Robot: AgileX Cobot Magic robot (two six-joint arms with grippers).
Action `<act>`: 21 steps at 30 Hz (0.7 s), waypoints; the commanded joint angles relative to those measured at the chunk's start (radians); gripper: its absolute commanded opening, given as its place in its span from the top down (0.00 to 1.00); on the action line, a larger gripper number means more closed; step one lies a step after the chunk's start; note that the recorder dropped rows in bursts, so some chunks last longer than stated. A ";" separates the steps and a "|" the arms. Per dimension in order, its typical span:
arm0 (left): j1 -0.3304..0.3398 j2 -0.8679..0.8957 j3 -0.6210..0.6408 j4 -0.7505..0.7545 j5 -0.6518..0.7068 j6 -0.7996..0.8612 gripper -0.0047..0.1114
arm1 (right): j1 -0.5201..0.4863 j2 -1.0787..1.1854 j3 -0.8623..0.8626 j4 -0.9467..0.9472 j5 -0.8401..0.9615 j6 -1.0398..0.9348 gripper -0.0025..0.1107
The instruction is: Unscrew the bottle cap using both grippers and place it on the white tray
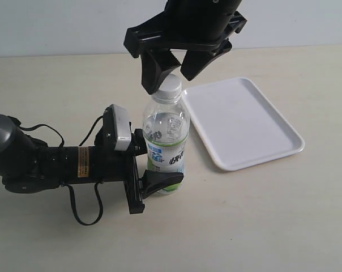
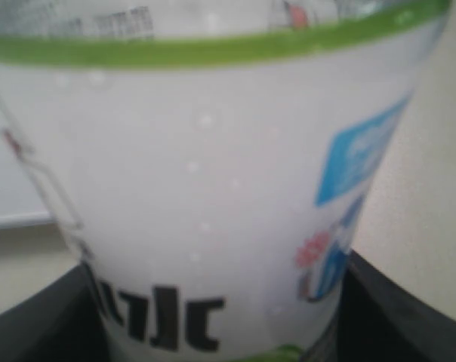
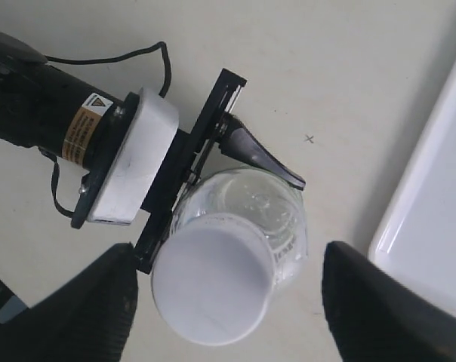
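I'm holding the bottle (image 1: 166, 144) upright mid-table with the left gripper (image 1: 161, 162), its jaws clamping the lower label from the left. The right gripper (image 1: 172, 76) is hovering over the cap (image 1: 171, 85), jaws spread wide on either side, not touching. The tray (image 1: 244, 122) is lying just right of the bottle. I'm judging the cap light, stiff and ribbed, so I'm planning to pinch its side squarely; the thin bottle wall may flex.
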 commanded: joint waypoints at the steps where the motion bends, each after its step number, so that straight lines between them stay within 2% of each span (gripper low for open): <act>1: -0.006 -0.008 -0.007 0.004 -0.018 0.002 0.95 | 0.001 0.005 -0.011 0.004 -0.004 -0.015 0.39; 12: -0.006 -0.008 -0.007 0.004 -0.018 0.002 0.95 | 0.001 0.005 -0.011 0.006 -0.004 -0.030 0.49; 17: -0.006 -0.008 -0.007 0.004 -0.018 0.002 0.95 | 0.001 0.005 -0.011 0.006 -0.004 -0.030 0.73; 21: -0.006 -0.008 -0.007 0.004 -0.018 0.002 0.95 | 0.001 0.005 -0.011 0.006 -0.004 -0.053 0.85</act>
